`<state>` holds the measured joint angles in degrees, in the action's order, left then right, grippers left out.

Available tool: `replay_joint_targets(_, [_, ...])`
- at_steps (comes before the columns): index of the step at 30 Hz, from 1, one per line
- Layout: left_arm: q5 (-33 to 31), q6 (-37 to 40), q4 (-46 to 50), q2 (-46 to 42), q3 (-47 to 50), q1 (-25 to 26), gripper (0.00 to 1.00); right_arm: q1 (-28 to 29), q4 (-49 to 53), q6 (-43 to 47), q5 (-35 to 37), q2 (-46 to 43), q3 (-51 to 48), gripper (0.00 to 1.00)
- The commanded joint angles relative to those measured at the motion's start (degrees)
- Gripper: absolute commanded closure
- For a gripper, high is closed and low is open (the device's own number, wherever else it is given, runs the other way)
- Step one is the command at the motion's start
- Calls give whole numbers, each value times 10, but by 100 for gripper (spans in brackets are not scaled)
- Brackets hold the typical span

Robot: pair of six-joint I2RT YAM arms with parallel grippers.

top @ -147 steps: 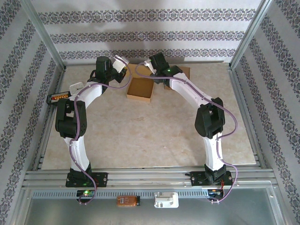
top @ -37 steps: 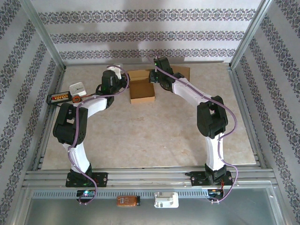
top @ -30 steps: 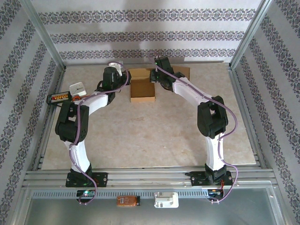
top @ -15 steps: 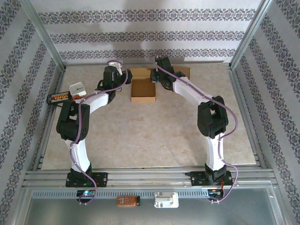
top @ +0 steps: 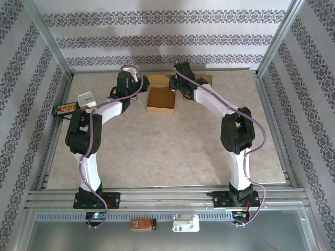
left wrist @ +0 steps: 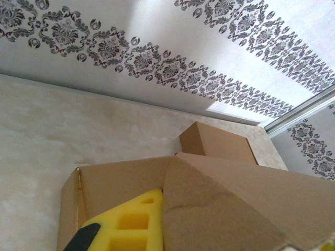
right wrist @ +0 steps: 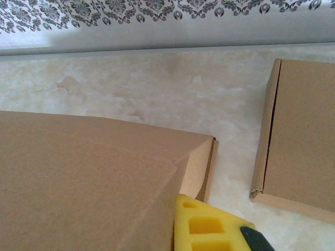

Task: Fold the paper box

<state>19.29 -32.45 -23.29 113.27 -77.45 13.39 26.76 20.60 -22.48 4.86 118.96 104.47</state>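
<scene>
The brown open cardboard box (top: 159, 99) sits at the far edge of the worktop (top: 157, 157). My left fingers (left wrist: 131, 225) and right fingers (right wrist: 201, 225) are closed on opposite sides of its raised lid. I judge I am folding the lid's side flaps; next, both must turn inward evenly.

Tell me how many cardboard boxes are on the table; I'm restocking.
2. An open box sits near the far wall between left arm and right arm; a second box lies right of it, partly behind that arm. Others may hide under arms.
</scene>
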Motion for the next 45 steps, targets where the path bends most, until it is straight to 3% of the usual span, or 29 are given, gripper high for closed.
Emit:
replay_joint_targets(1, [51, -16, 36, 10, -9, 10, 95, 7, 16, 3, -29, 16, 22, 90])
replay_joint_targets(17, [18, -17, -18, -36, 105, 10, 86, 11, -21, -12, -31, -21, -74, 85])
replay_joint_targets(23, [11, -18, -34, -71, 141, 11, 68, 18, -27, -14, -29, -49, -101, 71])
replay_joint_targets(26, [10, -25, -51, -87, 170, 13, 65, 21, -33, -19, -28, -64, -128, 64])
replay_joint_targets(33, [6, -48, -96, -174, 273, 23, 59, 32, -47, -30, -47, -129, -198, 56])
replay_joint_targets(39, [14, -75, -11, -295, 316, 33, 51, 28, -14, -78, -126, -190, -218, 52])
replay_joint_targets(43, [-26, -106, 182, -309, 211, 24, 48, 20, 19, -133, -163, -185, -173, 52])
replay_joint_targets(45, [-5, -121, 226, -285, 157, 4, 47, 9, 38, -157, -187, -166, -137, 52])
